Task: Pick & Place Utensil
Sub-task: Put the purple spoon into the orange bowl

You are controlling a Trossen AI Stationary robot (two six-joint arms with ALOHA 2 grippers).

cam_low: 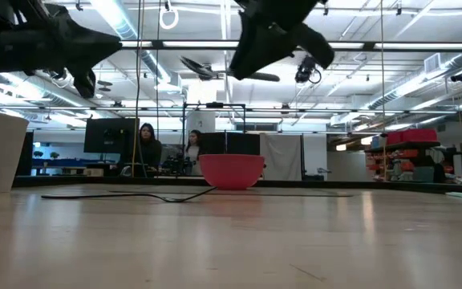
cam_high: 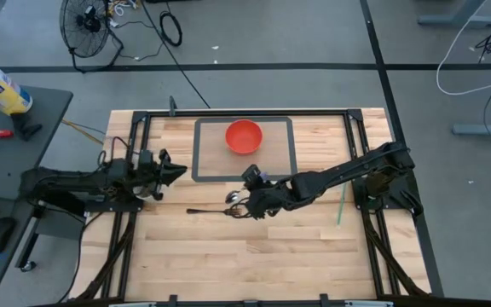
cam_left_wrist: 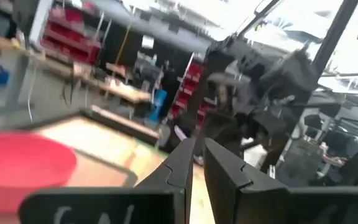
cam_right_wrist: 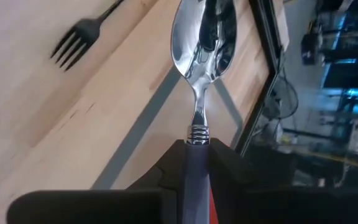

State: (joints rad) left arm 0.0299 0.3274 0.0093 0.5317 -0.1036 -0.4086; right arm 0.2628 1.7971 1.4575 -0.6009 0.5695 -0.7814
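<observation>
Silver, shiny-bowled spoon (cam_right_wrist: 201,43), dark handle clamped in the right claw (cam_right_wrist: 196,155).

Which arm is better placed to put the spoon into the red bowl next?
The right. The right gripper already has its jaws shut on the spoon and sits just in front of the red bowl. The left gripper waits at the table's left side, jaws shut and holding nothing.

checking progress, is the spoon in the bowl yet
Not yet: the right tool holds the spoon clear of the red bowl.
</observation>
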